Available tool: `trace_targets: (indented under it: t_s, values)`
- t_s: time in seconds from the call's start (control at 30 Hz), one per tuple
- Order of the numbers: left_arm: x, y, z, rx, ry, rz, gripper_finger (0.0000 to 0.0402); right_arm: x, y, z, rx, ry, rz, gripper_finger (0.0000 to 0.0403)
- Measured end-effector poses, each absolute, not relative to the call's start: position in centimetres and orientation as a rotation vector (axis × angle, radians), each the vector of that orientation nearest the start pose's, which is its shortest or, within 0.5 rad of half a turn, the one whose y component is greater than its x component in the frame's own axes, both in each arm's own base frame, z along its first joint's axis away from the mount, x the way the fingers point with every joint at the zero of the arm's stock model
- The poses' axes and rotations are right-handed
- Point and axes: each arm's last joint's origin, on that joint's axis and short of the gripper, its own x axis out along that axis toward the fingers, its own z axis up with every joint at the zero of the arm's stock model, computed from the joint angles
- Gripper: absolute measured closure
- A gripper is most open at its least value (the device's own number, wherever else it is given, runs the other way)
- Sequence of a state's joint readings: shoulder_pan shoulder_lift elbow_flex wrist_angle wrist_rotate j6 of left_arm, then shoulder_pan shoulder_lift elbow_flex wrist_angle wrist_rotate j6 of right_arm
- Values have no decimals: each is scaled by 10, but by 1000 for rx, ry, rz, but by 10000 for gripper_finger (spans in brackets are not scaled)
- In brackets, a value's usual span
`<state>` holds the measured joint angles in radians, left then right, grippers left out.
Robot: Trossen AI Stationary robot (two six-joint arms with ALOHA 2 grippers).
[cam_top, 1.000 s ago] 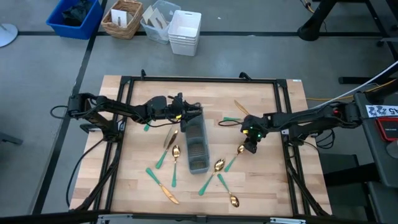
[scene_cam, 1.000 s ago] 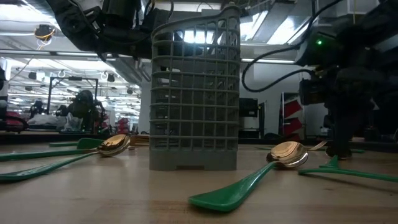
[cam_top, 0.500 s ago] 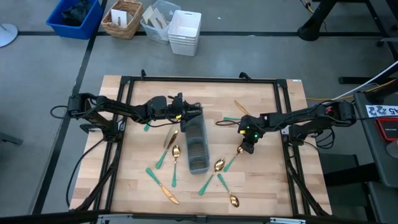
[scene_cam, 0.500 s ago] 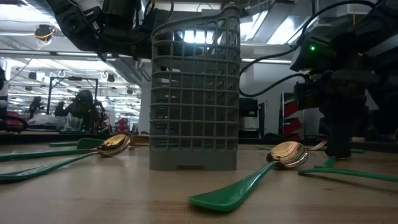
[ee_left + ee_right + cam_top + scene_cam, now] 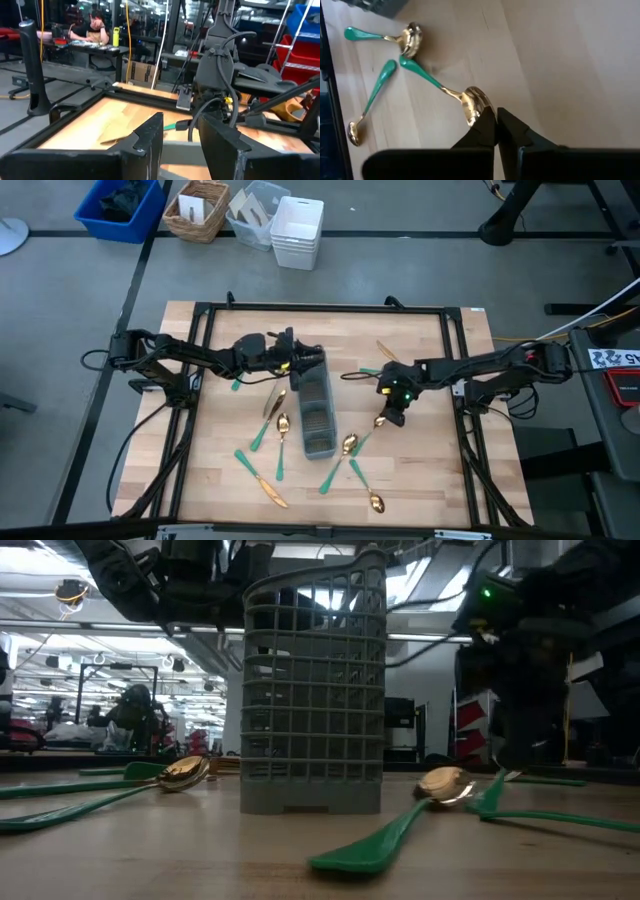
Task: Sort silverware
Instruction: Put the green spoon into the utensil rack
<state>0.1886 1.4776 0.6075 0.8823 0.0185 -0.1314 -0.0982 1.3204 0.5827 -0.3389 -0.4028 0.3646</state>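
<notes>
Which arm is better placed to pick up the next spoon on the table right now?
Right. The right gripper is down at the table with its fingertips gripping the gold bowl of a spoon. The left gripper sits over the far end of the grey caddy, away from the loose pieces.

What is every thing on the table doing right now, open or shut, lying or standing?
Left tool: open, nothing in it, beside one end of the grey caddy.
Right tool: shut, its tips gripping the spoon at its gold bowl.
Spoon: held in the right tool, its bowl end raised off the wooden table.
Grey caddy: standing upright.
Other silverware: lying loose around the caddy.
</notes>
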Motion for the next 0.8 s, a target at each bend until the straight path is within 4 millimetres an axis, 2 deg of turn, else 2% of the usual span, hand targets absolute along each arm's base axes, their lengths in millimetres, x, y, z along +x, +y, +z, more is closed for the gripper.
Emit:
trace_targets:
  t_s: [0.27, 0.47, 0.6, 0.8]
  values:
    - [291, 55, 220, -141, -39, 168, 284, 233, -16, 200, 388, 1170, -13, 396]
    - [287, 54, 234, -173, -126, 159, 284, 240, -21, 243, 235, 1186, -95, 398]
    - [273, 52, 251, -173, -119, 160, 284, 242, -23, 274, 169, 1179, -115, 397]
    - [244, 45, 269, -214, 1, 166, 284, 241, -25, 321, 71, 1139, -168, 397]
